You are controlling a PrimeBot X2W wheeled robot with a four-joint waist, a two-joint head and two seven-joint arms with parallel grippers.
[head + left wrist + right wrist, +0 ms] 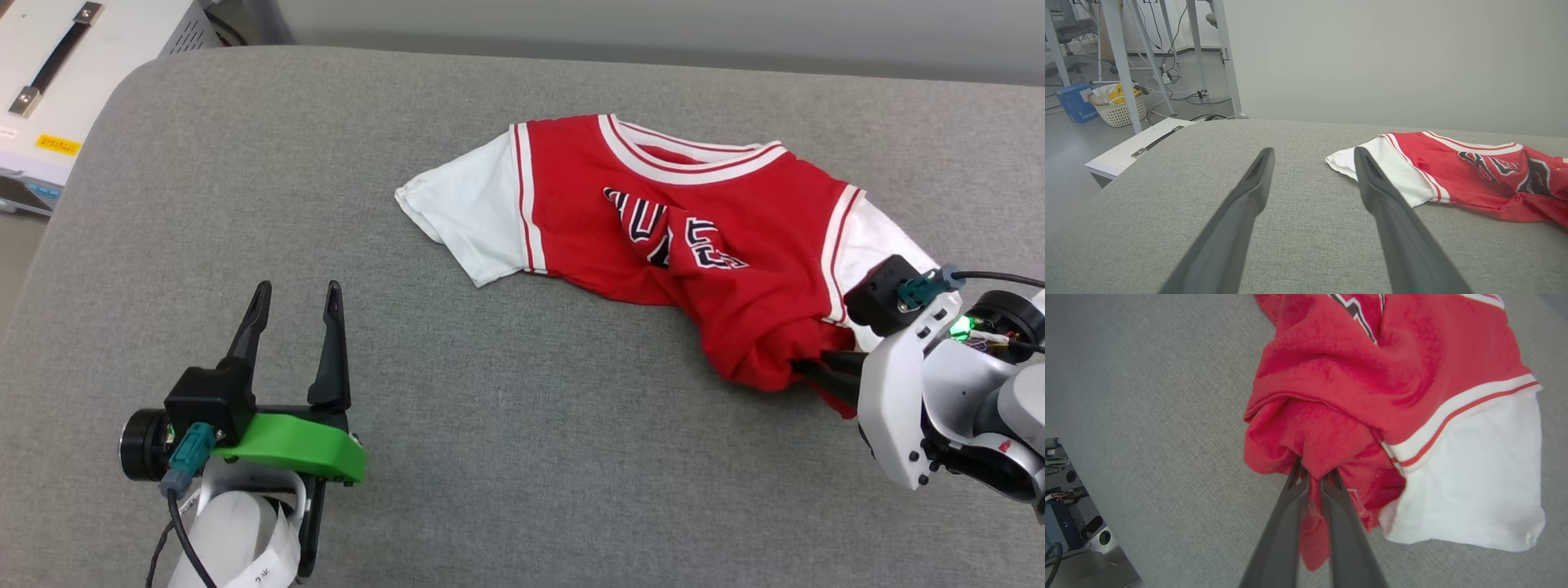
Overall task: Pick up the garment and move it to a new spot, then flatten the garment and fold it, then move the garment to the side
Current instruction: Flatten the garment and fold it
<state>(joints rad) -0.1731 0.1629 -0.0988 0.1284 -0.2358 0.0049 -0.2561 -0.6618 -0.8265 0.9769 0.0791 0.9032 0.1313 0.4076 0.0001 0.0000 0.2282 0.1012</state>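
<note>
1. Right gripper (1312, 475) — long dark fingers clamped together on a bunched hem fold of the red jersey T-shirt with white short sleeves (571, 212).
2. Shirt lies crumpled on the grey fabric-covered table (408, 408), toward 2 o'clock.
3. Left gripper (298, 294), at 8 o'clock, stands spread wide — holding nothing.

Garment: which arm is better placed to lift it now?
Right. The right gripper is shut on bunched red cloth of the garment; the left gripper is open, apart from it.
</note>
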